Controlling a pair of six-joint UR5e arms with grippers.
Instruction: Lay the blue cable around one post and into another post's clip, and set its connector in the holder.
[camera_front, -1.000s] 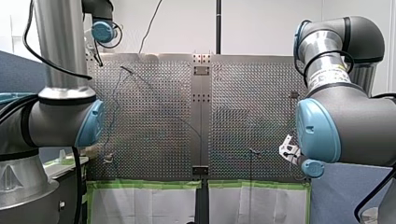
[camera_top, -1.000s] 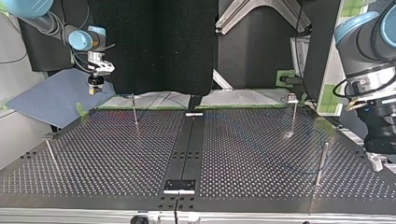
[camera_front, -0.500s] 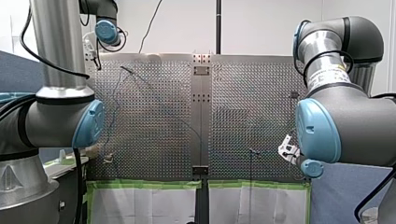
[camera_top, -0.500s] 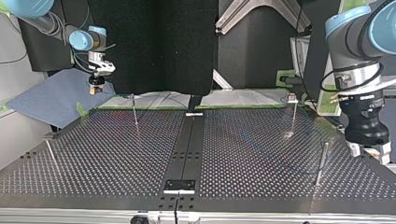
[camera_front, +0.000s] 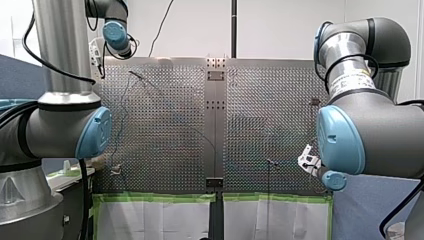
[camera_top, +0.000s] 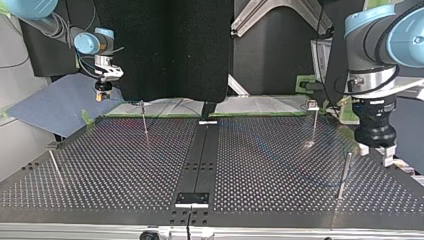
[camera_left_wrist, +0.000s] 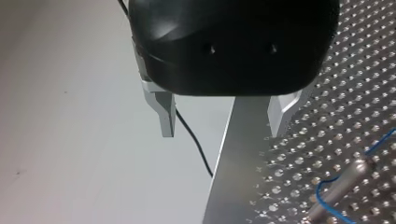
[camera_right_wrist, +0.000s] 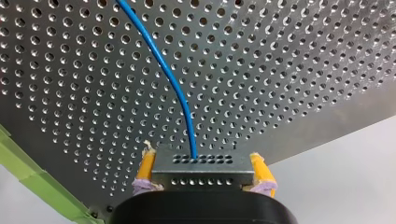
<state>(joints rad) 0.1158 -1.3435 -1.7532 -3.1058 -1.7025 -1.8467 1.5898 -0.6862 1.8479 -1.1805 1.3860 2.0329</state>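
In the right wrist view my right gripper (camera_right_wrist: 199, 179) has its yellow pads shut on a perforated metal connector (camera_right_wrist: 198, 161). The blue cable (camera_right_wrist: 163, 70) runs from the connector over the perforated table. In the top view this gripper (camera_top: 102, 95) hangs off the table's far left corner. My left gripper (camera_left_wrist: 224, 116) is open with bare metal fingers and holds nothing. It hovers over the table's edge. Ahead of it the blue cable (camera_left_wrist: 322, 196) loops by a metal post (camera_left_wrist: 338, 184). In the top view my left gripper (camera_top: 376, 152) is above the right edge, next to a post (camera_top: 344, 174).
More thin posts stand on the table (camera_top: 250, 165): one far left (camera_top: 143, 117), one far right with a clip head (camera_top: 313, 120), one near left (camera_top: 54, 162). A small black block (camera_top: 192, 198) sits on the centre strip. Green tape (camera_front: 160, 197) lines the near edge in the front view.
My left arm has swung in toward the table, moving left in the top view, with its gripper still open. My right arm has stayed put.
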